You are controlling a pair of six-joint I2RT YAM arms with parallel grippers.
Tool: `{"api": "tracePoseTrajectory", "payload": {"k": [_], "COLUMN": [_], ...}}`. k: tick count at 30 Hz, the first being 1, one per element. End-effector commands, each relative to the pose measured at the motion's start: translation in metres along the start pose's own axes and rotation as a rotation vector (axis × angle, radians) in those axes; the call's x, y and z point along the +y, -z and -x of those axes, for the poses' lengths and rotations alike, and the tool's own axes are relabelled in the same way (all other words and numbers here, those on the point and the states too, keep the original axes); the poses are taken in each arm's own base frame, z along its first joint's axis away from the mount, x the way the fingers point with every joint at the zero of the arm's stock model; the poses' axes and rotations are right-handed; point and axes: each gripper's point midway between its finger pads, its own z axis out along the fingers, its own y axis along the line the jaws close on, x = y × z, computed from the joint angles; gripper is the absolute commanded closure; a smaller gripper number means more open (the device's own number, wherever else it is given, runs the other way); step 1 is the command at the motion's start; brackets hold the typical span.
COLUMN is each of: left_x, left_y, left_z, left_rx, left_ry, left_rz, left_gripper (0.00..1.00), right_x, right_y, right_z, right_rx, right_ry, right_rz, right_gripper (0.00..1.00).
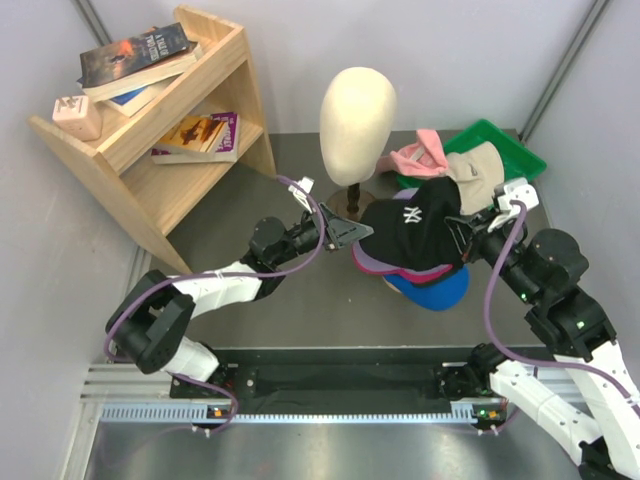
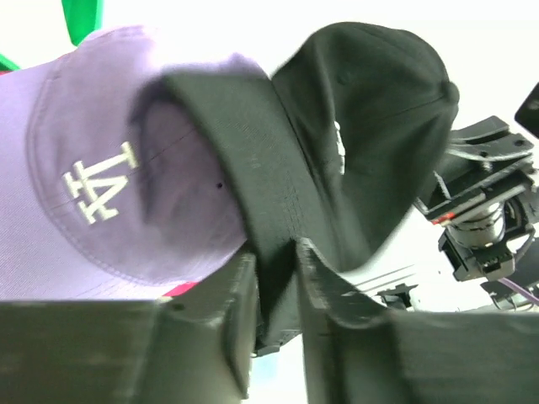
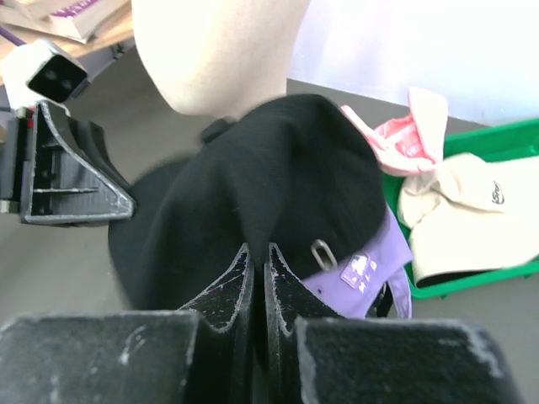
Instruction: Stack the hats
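Observation:
A black cap (image 1: 415, 232) with a white logo is held up above a pile: a lavender cap (image 1: 372, 266), a magenta one (image 1: 425, 273) and a blue one (image 1: 440, 292) show under it. My left gripper (image 1: 348, 232) is shut on the black cap's brim (image 2: 269, 210), just beside the lavender cap (image 2: 93, 185). From the other side, my right gripper (image 1: 466, 230) pinches the black cap's back fabric (image 3: 278, 177), above the lavender strap (image 3: 366, 269). A light pink cap (image 1: 418, 156) and a cream cap (image 1: 476, 172) rest on the green tray (image 1: 510, 145).
The cream mannequin head (image 1: 357, 108) on its wooden stand (image 1: 345, 205) rises right behind the pile. A wooden shelf (image 1: 150, 130) with books stands at the back left. Grey walls close in on both sides.

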Motion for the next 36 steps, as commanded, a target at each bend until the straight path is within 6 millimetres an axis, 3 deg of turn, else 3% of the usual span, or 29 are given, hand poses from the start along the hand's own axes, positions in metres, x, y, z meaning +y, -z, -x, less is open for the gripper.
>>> {"api": "tracePoseTrajectory", "payload": {"k": [1, 4, 6, 11, 16, 19, 20, 23, 26, 36], "left_x": [-0.038, -0.040, -0.043, -0.039, -0.034, -0.029, -0.028, -0.023, -0.022, -0.006], "left_y": [-0.005, -0.004, -0.003, 0.003, 0.017, 0.027, 0.028, 0.032, 0.037, 0.055], "left_z": [0.015, 0.015, 0.014, 0.014, 0.019, 0.020, 0.020, 0.017, 0.016, 0.020], "left_rx": [-0.051, -0.051, -0.051, -0.083, -0.156, -0.204, -0.210, -0.218, -0.240, -0.296], "left_ry": [-0.069, -0.068, -0.072, -0.072, -0.070, -0.050, -0.045, -0.024, -0.005, -0.034], "left_rz": [-0.131, -0.141, -0.153, -0.137, -0.113, -0.105, -0.102, -0.102, -0.129, -0.046], "left_gripper": [0.80, 0.88, 1.00, 1.00, 1.00, 1.00, 1.00, 1.00, 1.00, 1.00], "right_x": [-0.004, -0.008, -0.009, -0.009, -0.013, -0.015, -0.015, -0.018, -0.018, -0.035], "right_y": [0.006, 0.008, 0.010, 0.012, 0.003, -0.006, -0.008, -0.013, -0.015, -0.018], "right_z": [0.015, 0.018, 0.024, 0.040, 0.038, 0.032, 0.030, 0.025, 0.024, 0.015], "right_rx": [-0.048, -0.051, -0.064, -0.101, -0.094, -0.083, -0.082, -0.070, -0.065, -0.057], "right_ry": [-0.010, -0.013, -0.012, -0.014, -0.020, -0.027, -0.036, -0.048, -0.053, -0.113], "right_rz": [-0.030, -0.050, -0.057, -0.061, -0.087, -0.098, -0.106, -0.120, -0.125, -0.233], "right_gripper": [1.00, 1.00, 1.00, 0.99, 0.92, 0.56, 0.32, 0.06, 0.00, 0.00]}}
